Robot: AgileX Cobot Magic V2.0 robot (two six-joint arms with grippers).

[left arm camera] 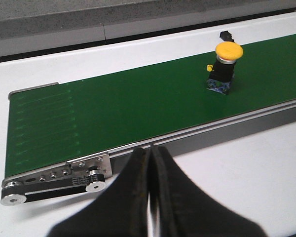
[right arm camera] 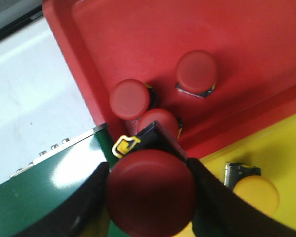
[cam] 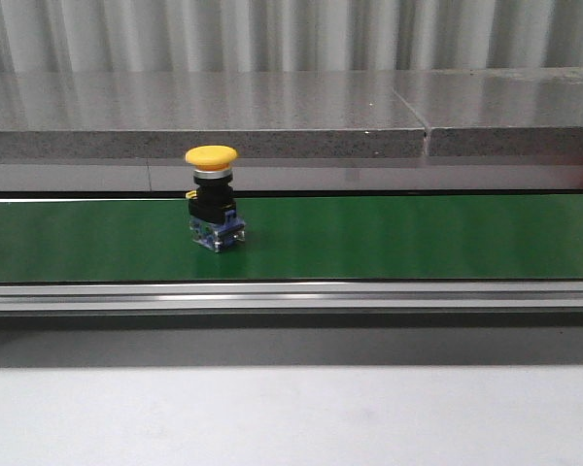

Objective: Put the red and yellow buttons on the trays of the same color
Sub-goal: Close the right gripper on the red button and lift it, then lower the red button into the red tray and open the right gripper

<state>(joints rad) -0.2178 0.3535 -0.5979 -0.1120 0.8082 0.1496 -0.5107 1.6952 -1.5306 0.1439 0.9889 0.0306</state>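
Right wrist view first: the right gripper (right arm camera: 150,197) is clamped on a red button (right arm camera: 151,191), hanging over the belt edge just short of the red tray (right arm camera: 266,29), where three reds sit right past the jaws. Letting go here could knock those or land it on the yellow tray (right arm camera: 286,148) beside them. Left gripper (left arm camera: 149,168) is pinched closed on nothing, and a yellow button (left arm camera: 224,66) stands well beyond it on the belt (left arm camera: 113,108), probably drifting out of reach if that's running.
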